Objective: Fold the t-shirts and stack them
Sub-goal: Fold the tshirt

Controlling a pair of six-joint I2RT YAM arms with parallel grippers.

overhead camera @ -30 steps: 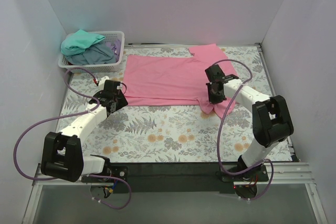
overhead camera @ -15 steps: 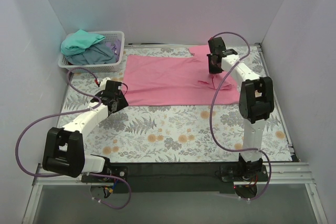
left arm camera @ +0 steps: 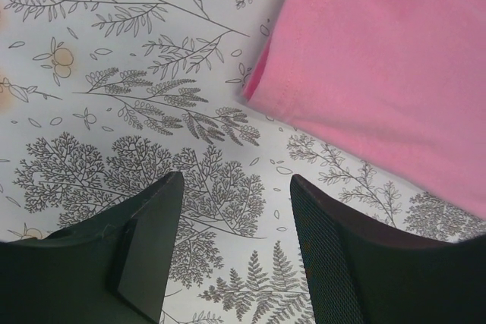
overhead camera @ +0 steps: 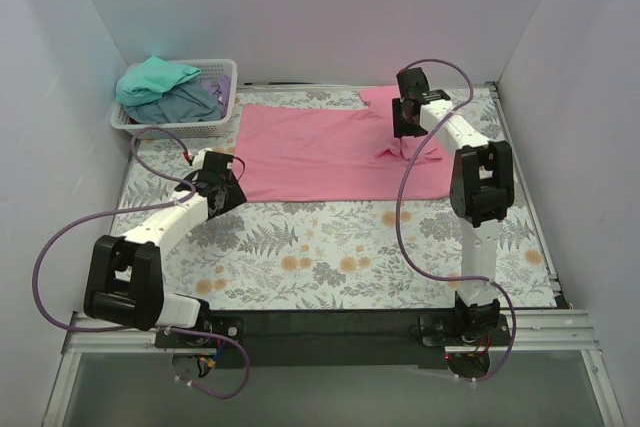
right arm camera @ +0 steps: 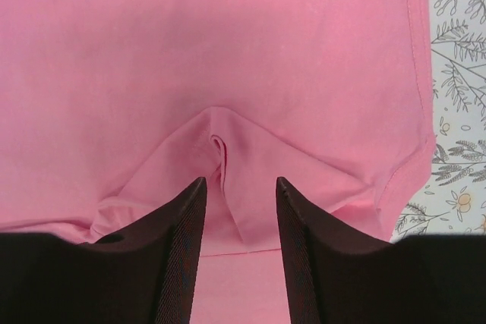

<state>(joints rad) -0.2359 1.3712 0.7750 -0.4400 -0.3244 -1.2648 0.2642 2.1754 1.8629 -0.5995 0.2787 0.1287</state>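
A pink t-shirt (overhead camera: 320,152) lies spread on the flowered table, its right part folded over with a raised crease (right arm camera: 220,149). Over that crease hovers my right gripper (overhead camera: 401,135) (right arm camera: 239,181), jaws apart; the ridge of cloth stands between them, untouched by either finger. My left gripper (overhead camera: 232,190) (left arm camera: 236,180) is open and empty over bare table, just short of the shirt's near left corner (left arm camera: 262,89). Teal (overhead camera: 155,77) and grey-blue (overhead camera: 190,102) t-shirts are heaped in the basket.
The white lattice basket (overhead camera: 170,129) stands in the far left corner against the wall. White walls close in the table on three sides. Purple cables loop from both arms.
My right gripper carried the shirt's near right part away from me and laid it over the shirt, then opened and let it go. The left gripper barely moved.
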